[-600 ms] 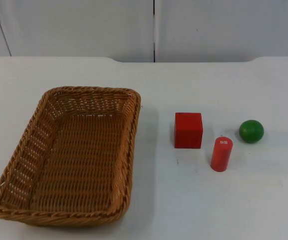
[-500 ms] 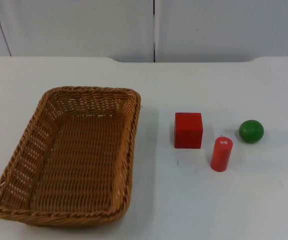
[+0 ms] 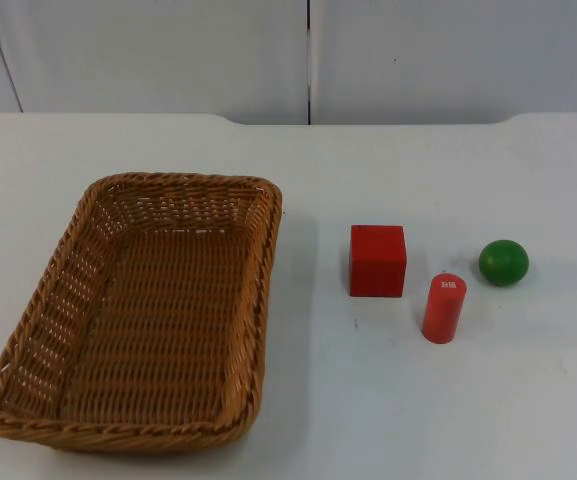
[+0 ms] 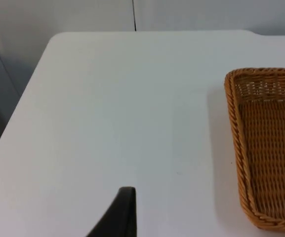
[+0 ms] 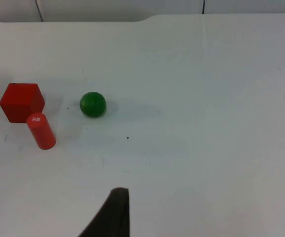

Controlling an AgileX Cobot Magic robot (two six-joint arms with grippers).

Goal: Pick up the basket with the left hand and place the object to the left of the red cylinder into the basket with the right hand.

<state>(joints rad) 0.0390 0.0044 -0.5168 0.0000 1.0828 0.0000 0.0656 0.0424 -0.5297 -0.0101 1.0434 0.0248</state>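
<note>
On the white table (image 3: 388, 400), a brown wicker basket (image 3: 138, 310) sits at the left, standing flat, nothing inside it. To its right, well apart from the rim, stands a red cube (image 3: 377, 260). Just beside the cube, to its right and nearer the camera, a red cylinder (image 3: 444, 308) stands upright; the two look close but apart. A green ball (image 3: 503, 262) lies further right, near the cylinder, not touching it. The cube is thus the object left of the cylinder.

Left gripper: one black fingertip (image 4: 117, 215) seen in the left wrist view, over bare table, well apart from the basket's rim (image 4: 233, 113). Holds nothing visible; jaw opening cannot be told.

Right gripper: one black fingertip (image 5: 110, 215) in the right wrist view, over bare table, well apart from the cube (image 5: 21, 101), cylinder (image 5: 41, 131) and ball (image 5: 92, 104). Jaw opening cannot be told.
</note>
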